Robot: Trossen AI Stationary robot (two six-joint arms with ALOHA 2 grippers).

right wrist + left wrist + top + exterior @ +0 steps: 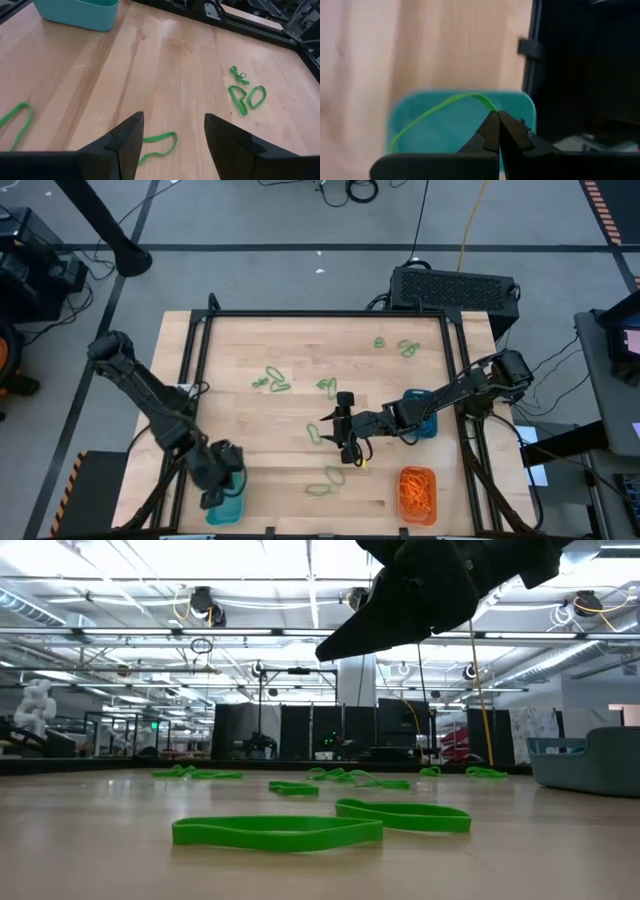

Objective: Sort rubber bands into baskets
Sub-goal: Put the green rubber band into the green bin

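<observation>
Your right tool hovers spread over a green band (light, floppy, lying flat on the tabletop), so pinch one strand; left tool grips another.

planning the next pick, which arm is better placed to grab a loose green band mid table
Right. Its gripper hangs open over mid table with green bands just beside it. The left gripper is at the near-left teal basket, fingers shut on a green band.

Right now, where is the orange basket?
In the high view, the orange basket sits at the table's near right corner, holding orange bands, just nearer the front edge than the blue basket under the right arm.
</observation>
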